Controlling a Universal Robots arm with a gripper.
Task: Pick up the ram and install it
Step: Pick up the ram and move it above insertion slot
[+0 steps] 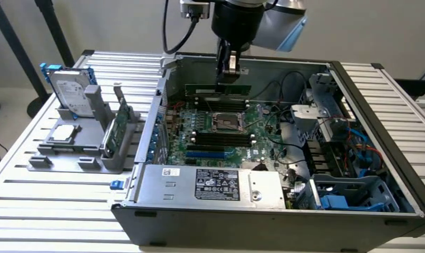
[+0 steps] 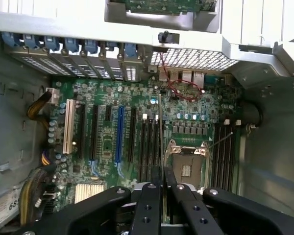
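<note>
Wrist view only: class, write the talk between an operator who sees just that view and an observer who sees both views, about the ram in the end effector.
Operator: The ram looks edge-on in the end effector. How does it lie?
Observer: Level, lengthwise across the exterior view, above the motherboard, in no slot.
Operator: What's outside the case?
Observer: A grey holder on the exterior view's left, carrying a hard drive and a processor chip.

An open case (image 1: 269, 224) is lying on the slatted table (image 1: 50, 211), baring its motherboard (image 1: 262, 124) and power supply (image 1: 212, 184). Beside it, a grey holder (image 1: 54, 161) is carrying a hard drive (image 1: 71, 92), a silver chip (image 1: 63, 133) and an upright green card (image 1: 119, 130).
</note>
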